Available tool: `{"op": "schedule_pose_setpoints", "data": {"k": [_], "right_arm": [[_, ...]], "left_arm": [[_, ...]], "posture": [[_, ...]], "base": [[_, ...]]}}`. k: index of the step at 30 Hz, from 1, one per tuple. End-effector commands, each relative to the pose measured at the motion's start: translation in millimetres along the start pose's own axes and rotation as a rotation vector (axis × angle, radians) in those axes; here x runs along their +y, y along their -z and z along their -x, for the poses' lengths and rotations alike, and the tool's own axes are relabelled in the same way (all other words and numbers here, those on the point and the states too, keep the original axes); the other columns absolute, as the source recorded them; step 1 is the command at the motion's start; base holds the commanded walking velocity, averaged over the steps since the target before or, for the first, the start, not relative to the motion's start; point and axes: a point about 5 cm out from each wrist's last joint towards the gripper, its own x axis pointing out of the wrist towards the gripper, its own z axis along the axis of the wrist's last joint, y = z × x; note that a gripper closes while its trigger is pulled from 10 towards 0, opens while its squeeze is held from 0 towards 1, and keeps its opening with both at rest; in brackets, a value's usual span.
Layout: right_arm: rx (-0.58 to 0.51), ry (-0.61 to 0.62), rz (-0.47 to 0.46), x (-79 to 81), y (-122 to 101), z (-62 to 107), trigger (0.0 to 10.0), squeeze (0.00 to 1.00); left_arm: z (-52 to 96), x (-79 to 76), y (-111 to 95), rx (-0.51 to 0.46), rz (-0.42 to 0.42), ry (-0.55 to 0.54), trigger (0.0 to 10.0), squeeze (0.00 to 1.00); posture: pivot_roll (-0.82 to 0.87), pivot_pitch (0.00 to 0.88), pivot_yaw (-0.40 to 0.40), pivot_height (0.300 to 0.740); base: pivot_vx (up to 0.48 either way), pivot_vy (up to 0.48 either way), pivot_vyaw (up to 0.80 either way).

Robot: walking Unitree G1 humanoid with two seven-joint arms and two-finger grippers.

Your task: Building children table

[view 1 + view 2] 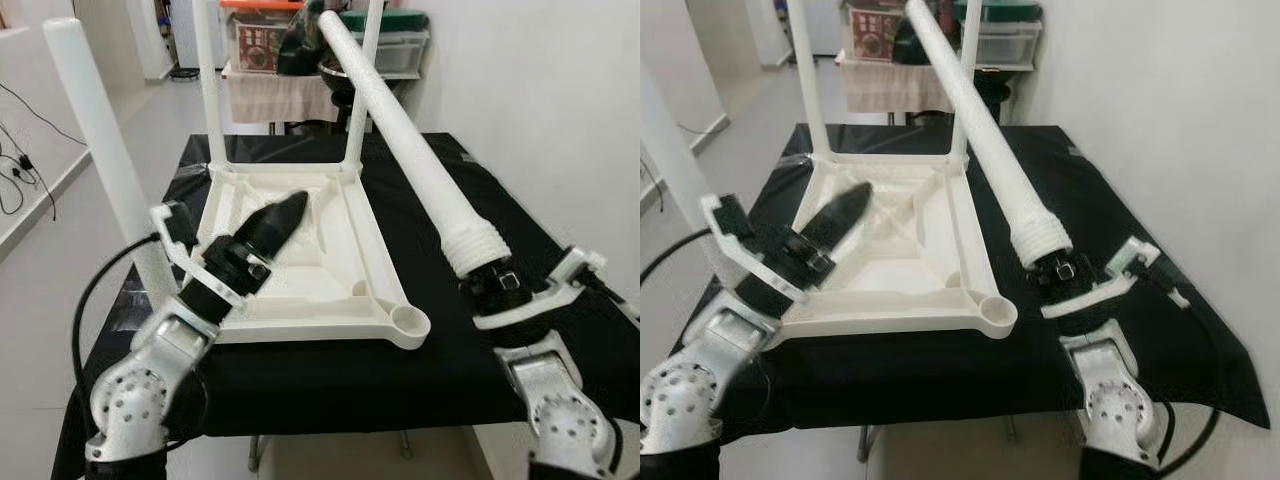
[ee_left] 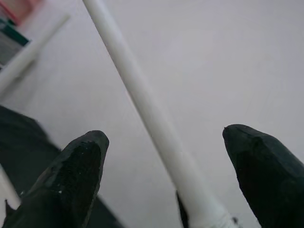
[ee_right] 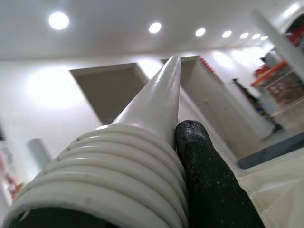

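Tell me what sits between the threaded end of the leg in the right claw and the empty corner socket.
Nothing but bare black cloth. In the left eye view, the leg's threaded end, held in the right claw, hangs beside the socket.

Head stereo pair down onto shared tabletop [image 1: 300, 250]; wrist cams close along fingers [image 2: 76, 175], facing upward.

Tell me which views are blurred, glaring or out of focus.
Left eye view: sharp, evenly lit. Right eye view: left gripper motion-blurred. Left wrist view: fingertips soft, table leg slightly blurred. Right wrist view: ceiling lights glare, threaded leg end close and soft.
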Motion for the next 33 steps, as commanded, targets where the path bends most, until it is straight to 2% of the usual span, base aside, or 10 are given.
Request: {"op": "schedule_pose_setpoints", "data": {"k": [1, 6, 8, 12, 13, 17, 18, 26, 29, 33], "right_arm": [[0.012, -0.106, -0.026, 12.1, -1.4, 1.4, 10.0, 0.00], [0.031, -0.215, -0.082, 26.0, -0.3, 6.4, 10.0, 0.00], [0.073, -0.281, -0.105, 34.6, 2.6, 11.6, 10.0, 0.00], [0.145, -0.345, -0.121, 42.6, 7.9, 17.4, 10.0, 0.00], [0.169, -0.371, -0.126, 45.3, 9.4, 19.4, 10.0, 0.00], [0.185, -0.391, -0.132, 47.3, 10.2, 20.9, 10.0, 0.00], [0.204, -0.411, -0.136, 49.3, 11.0, 22.5, 10.0, 0.00], [0.248, -0.464, -0.152, 54.6, 11.5, 28.3, 10.0, 0.00], [0.361, -0.491, -0.127, 57.3, 19.4, 35.6, 10.0, 0.00], [0.405, -0.484, -0.106, 55.9, 23.2, 37.7, 10.0, 0.00]], "left_arm": [[-2.1, -3.6, -2.9, -0.016, 0.086, 0.038, 10.0, 1.00], [-6.2, -11.5, -10.7, -0.041, 0.181, 0.109, 10.0, 1.00], [-7.3, -14.0, -16.5, -0.055, 0.244, 0.130, 10.0, 1.00], [-7.5, -13.6, -20.8, -0.064, 0.301, 0.135, 10.0, 1.00], [-7.3, -13.3, -21.5, -0.064, 0.316, 0.138, 10.0, 0.12], [-7.2, -13.3, -22.3, -0.063, 0.328, 0.140, 10.0, 0.12], [-7.3, -15.1, -23.0, -0.058, 0.339, 0.157, 10.0, 0.00], [-7.6, -21.3, -25.7, -0.049, 0.381, 0.206, 10.0, 0.00], [-6.3, -23.1, -27.2, -0.044, 0.407, 0.215, 10.0, 0.00], [-5.6, -25.0, -27.1, -0.035, 0.416, 0.226, 10.0, 0.00]], "posture": [[-0.02, 0.000, -0.039, 0.740], [-0.02, 0.000, -0.041, 0.740], [-0.02, 0.000, -0.039, 0.740], [-0.03, 0.000, -0.038, 0.740], [-0.03, 0.000, -0.036, 0.740], [-0.03, 0.000, -0.036, 0.740], [-0.03, 0.000, -0.036, 0.740], [-0.03, 0.000, -0.033, 0.740], [-0.03, 0.000, -0.030, 0.740], [-0.03, 0.000, -0.029, 0.740]], "base": [[0.000, 0.000, 0.00], [0.000, 0.000, 0.00], [0.000, 0.000, 0.00], [0.000, 0.000, 0.00], [0.000, 0.000, 0.00], [0.000, 0.000, 0.00], [0.000, 0.000, 0.00], [0.000, 0.000, 0.00], [0.000, 0.000, 0.00], [0.000, 0.000, 0.00]]}}
